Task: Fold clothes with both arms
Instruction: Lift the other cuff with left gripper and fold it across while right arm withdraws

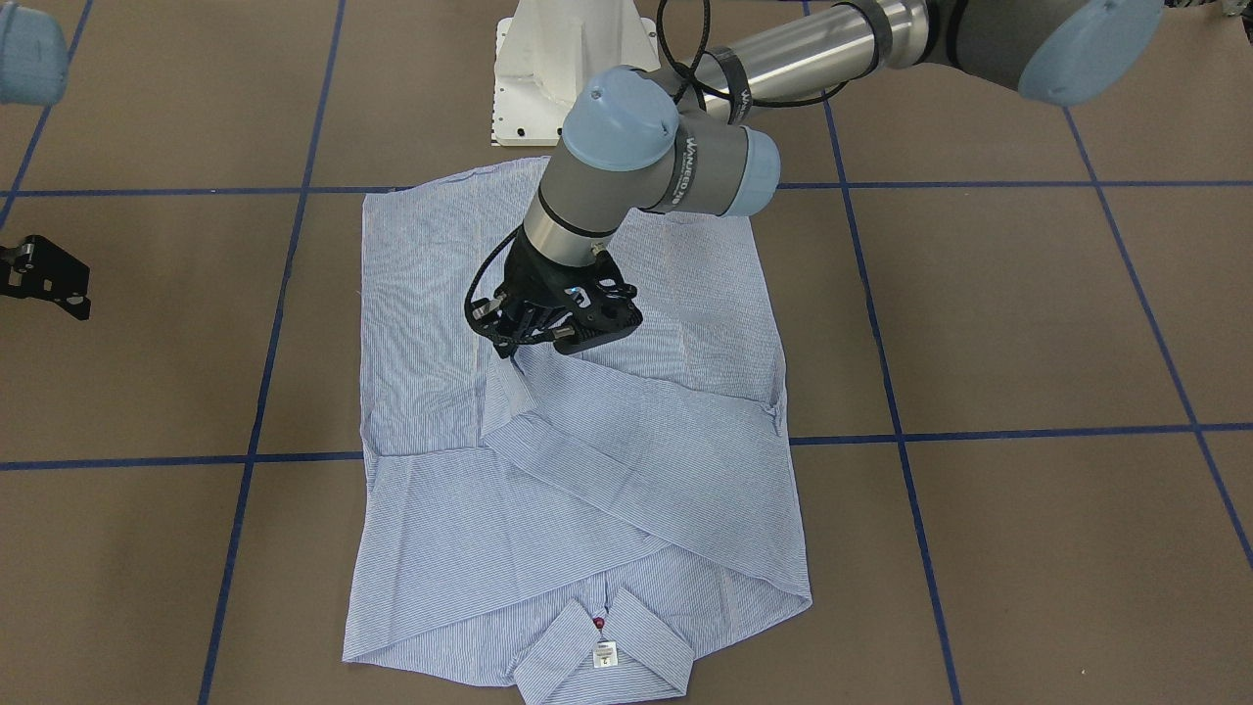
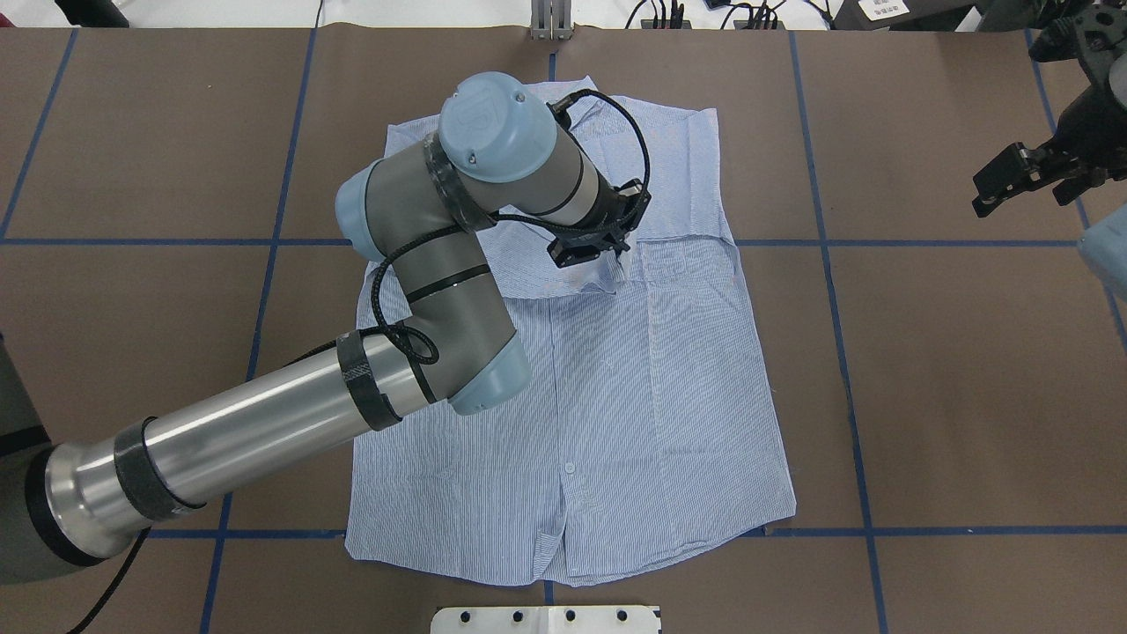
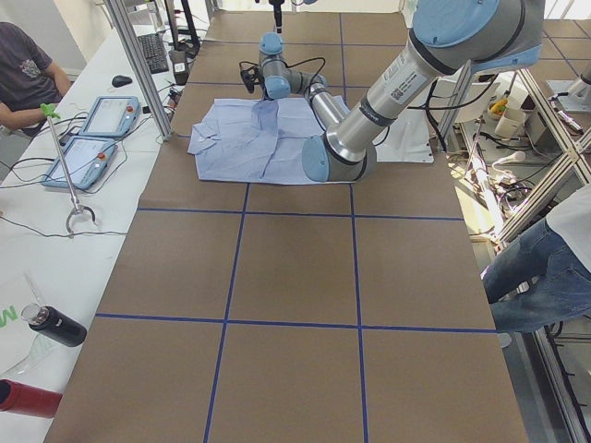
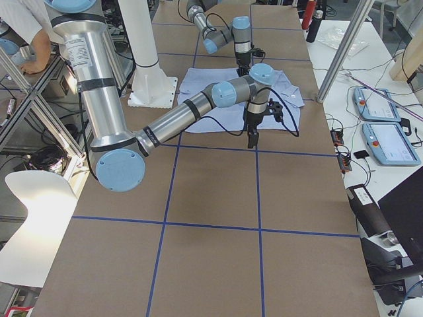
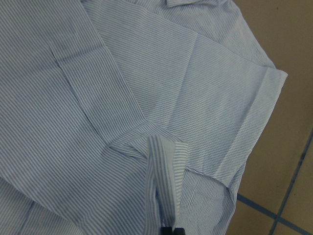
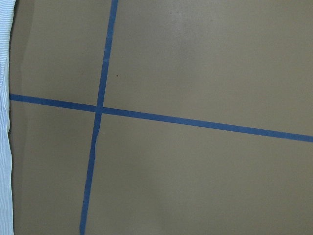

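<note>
**Sleeve fold-in: cuff pinched by L gripper, release to be kept low**

The shirt [image 1: 587, 529] is spread flat mid-table [image 1: 1028, 323], hem toward the base [image 1: 573, 69] and collar [image 1: 648, 634] on the far side. One sleeve [image 1: 636, 441] is laid diagonally across the body. Its cuff [image 5: 164, 186] is raised well off the fabric. The step is judged to be the sleeve fold-in, w/ the body folds not yet made.

To do it well, the cuff should be carried along the sleeve's own line, so the diagonal is drawn taut but not dragged. The layer beneath is easily rucked, esp. near the side seam. The cuff should be lowered until it touches the body before anything is let go. It should be laid inside the shirt's outline, not over an edge. A drop from height is likely to leave it twisted.

The L gripper [image 1: 511, 354] is closed to a narrow gap. Only the cuff's thickness is clamped between the fingertips [image 5: 166, 229], and nothing else is gripped. It is held well above the shirt's middle. The R gripper [image 2: 1012, 180] is well apart, over bare table beside the shirt, w/ nothing seen in it. Whether it is open cannot be told, as it is too small and dark in the wide views.
</note>
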### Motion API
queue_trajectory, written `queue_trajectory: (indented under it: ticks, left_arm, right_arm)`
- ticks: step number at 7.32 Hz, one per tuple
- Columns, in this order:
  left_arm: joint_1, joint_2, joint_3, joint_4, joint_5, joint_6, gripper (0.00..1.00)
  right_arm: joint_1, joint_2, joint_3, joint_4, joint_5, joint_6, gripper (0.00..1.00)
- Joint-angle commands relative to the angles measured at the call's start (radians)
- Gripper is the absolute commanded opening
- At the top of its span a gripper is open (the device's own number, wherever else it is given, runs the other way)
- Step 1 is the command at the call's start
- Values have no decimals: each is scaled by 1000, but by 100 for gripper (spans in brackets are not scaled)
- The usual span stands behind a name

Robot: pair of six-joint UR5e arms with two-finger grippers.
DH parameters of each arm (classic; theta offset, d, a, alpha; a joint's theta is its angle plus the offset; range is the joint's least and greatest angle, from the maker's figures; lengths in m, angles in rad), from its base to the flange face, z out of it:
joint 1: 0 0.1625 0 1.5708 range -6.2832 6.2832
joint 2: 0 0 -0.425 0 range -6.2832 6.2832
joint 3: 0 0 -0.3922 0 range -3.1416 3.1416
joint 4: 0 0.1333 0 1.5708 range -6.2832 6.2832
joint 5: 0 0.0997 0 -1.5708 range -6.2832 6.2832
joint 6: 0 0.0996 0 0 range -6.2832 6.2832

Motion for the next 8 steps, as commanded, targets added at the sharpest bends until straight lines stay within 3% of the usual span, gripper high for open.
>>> queue_trajectory:
  ticks: [1,2,5,6,8]
  left_arm:
    - [46,-12,10,-34,27,10,51]
    - [73,-3,10,-119,62,34,100]
    - [72,19,-9,-123,90,42,100]
    - [64,102,-104,-97,89,47,100]
    - [34,230,-370,169,83,209,100]
  right_arm:
    - [0,4,3,0,0,2,100]
    - [0,6,5,0,3,9,100]
    - [0,4,18,0,70,20,100]
    - [-6,-2,27,36,86,87,100]
    - [-117,-86,57,333,74,388,100]
